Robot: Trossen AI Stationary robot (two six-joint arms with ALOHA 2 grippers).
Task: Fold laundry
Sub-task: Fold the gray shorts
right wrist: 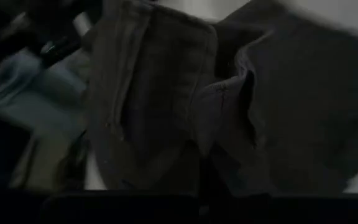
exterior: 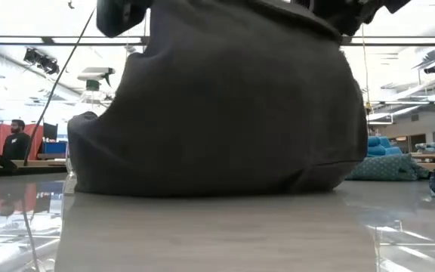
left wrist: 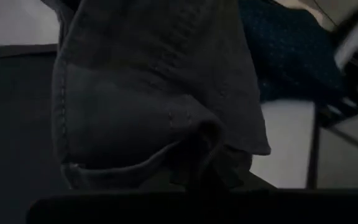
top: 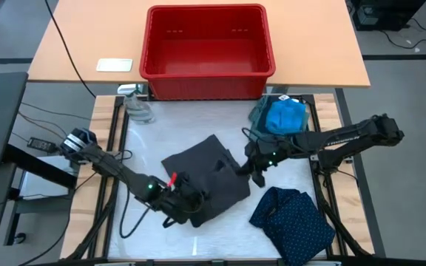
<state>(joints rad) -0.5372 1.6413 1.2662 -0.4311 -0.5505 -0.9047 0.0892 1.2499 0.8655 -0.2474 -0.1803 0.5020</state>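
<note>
Bright overhead light glares off the table (exterior: 217, 227); both wrist views dim, blurred (close cloth).

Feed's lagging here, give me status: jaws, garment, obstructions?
Left gripper and right gripper shut on charcoal-grey garment, lifted mid-table. Navy dotted piece beside it, apart.

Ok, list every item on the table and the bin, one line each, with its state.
charcoal-grey garment: spread mid-table, partly lifted, gripped at two edges
left gripper: shut on its near edge
right gripper: shut on its right edge
navy dotted piece: crumpled, lying loose
bright blue garment: bunched on a grey-green shirt
red bin: upright, empty
</note>
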